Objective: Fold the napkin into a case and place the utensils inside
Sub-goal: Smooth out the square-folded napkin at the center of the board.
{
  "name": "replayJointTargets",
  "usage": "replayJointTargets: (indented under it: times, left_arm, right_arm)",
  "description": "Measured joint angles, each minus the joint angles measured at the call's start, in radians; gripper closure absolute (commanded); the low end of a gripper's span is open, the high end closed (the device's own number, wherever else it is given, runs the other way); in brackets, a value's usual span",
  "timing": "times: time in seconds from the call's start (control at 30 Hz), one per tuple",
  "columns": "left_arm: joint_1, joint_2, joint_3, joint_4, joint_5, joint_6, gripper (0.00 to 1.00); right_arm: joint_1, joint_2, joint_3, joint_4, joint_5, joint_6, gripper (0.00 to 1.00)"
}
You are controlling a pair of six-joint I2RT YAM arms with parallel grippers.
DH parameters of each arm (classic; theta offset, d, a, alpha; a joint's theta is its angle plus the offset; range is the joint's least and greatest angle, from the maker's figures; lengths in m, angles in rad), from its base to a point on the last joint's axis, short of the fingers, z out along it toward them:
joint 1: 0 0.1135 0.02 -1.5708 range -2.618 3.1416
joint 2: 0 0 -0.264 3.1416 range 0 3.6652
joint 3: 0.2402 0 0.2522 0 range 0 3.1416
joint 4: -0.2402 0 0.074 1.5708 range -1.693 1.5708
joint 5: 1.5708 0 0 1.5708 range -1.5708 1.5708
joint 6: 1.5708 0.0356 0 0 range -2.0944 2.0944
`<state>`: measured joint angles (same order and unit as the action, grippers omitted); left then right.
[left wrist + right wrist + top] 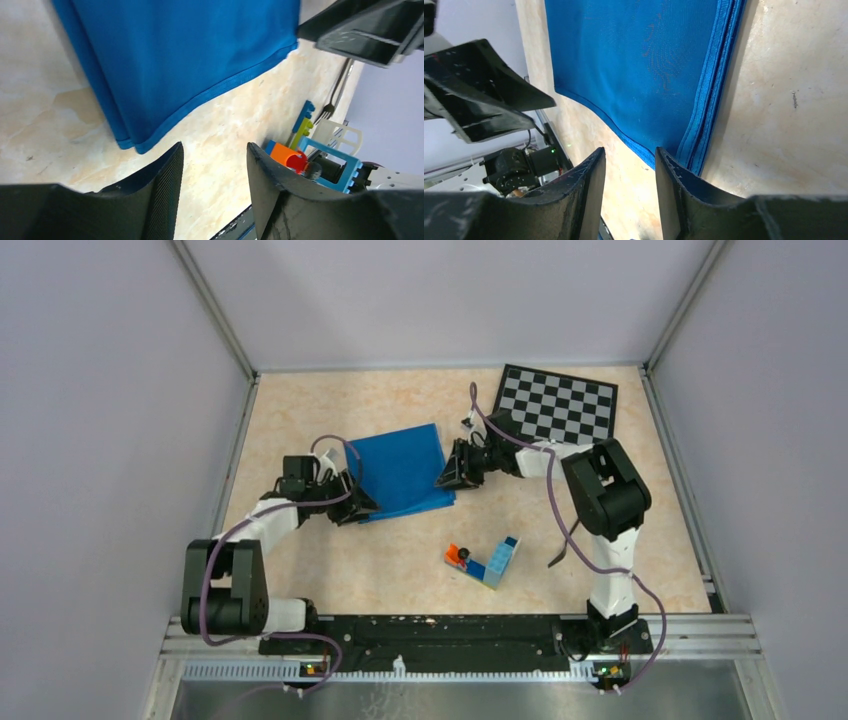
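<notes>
Blue napkin (pixel 400 470) lies folded on your desk (pixel 350 570); your left jaws and right jaws stand apart, empty, beside it.

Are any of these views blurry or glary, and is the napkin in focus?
Top external: soft even light, no glare, napkin sharp. Left wrist: its hem crisp, left pincer's fingers dark. Right wrist: weave and stitching crisp.

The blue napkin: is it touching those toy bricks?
Apart. The top view shows bare table between the napkin and the toy bricks.
</notes>
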<state>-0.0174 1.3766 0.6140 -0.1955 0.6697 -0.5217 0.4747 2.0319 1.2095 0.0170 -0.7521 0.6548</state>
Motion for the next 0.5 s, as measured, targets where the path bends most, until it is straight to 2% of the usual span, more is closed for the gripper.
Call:
replayJointTargets:
  times: [0.17, 0.27, 0.4, 0.5]
  left_arm:
    - [0.0, -0.03, 0.038, -0.006, 0.001, -0.005, 0.41]
    - [0.0, -0.002, 0.04, 0.005, -0.018, -0.011, 0.44]
    - [0.001, 0.073, 0.034, 0.016, -0.083, -0.022, 0.6]
    - [0.002, 0.089, 0.002, 0.028, -0.134, -0.033, 0.68]
  right_arm:
    - [0.0, 0.0, -0.023, 0.01, 0.002, -0.001, 0.69]
    - [0.0, 0.0, -0.052, 0.016, 0.004, -0.002, 0.71]
    - [0.0, 0.0, -0.079, 0.021, 0.008, -0.005, 0.75]
    - [0.0, 0.0, -0.086, 0.029, 0.009, -0.008, 0.77]
